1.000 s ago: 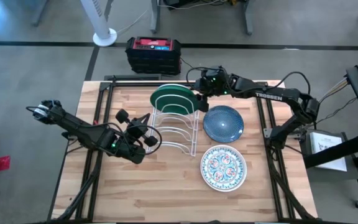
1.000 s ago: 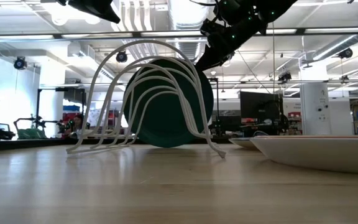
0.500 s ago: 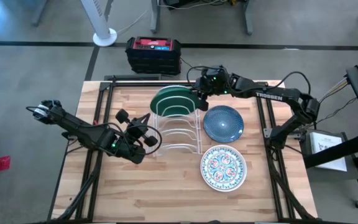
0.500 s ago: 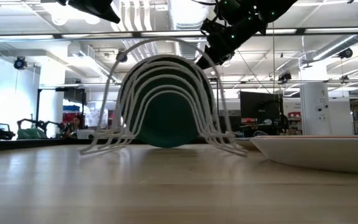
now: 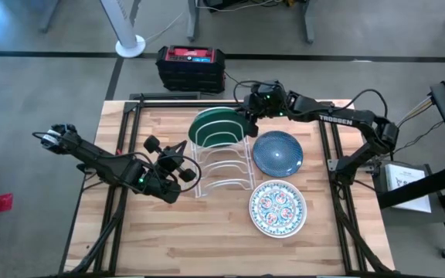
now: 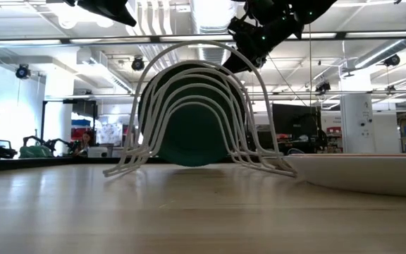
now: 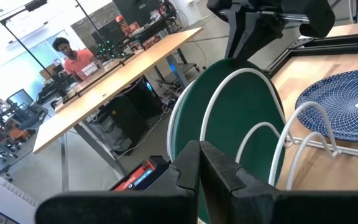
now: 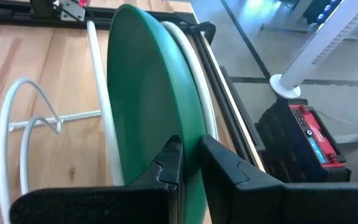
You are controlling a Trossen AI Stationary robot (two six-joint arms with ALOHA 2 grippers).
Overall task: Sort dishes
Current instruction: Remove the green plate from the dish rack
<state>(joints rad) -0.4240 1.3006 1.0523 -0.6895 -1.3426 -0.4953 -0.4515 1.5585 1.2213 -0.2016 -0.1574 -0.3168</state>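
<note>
Green dish (image 5: 216,126): stands on edge in the rearmost slot of the white wire rack (image 5: 224,164), at the far middle of the desk (image 5: 207,232). The right wrist view shows a white rim (image 8: 194,81) just behind the green dish, touching or nearly so; whether it is a second dish cannot be told.

Right gripper (image 5: 247,123): at the green dish's right-hand rim in the high view. The right wrist view shows its two dark fingers (image 8: 166,171) clamped on either side of the green rim, a grasp the high view does not resolve.

Blue speckled dish (image 5: 277,152): lies flat on the desk just right of the rack. The left wrist view shows its fine net pattern.

Floral dish (image 5: 277,208): lies flat, nearer the front edge, just beside the blue one. In the low view only a pale rim (image 6: 372,173) shows at the right.

Left gripper (image 5: 187,174): at the rack's left side, fingers (image 7: 219,174) pressed together, holding nothing.

Beyond the desk: a red and black case (image 5: 191,66) on the floor; a person (image 7: 73,56) seated at a far bench, seen only in the left wrist view
</note>
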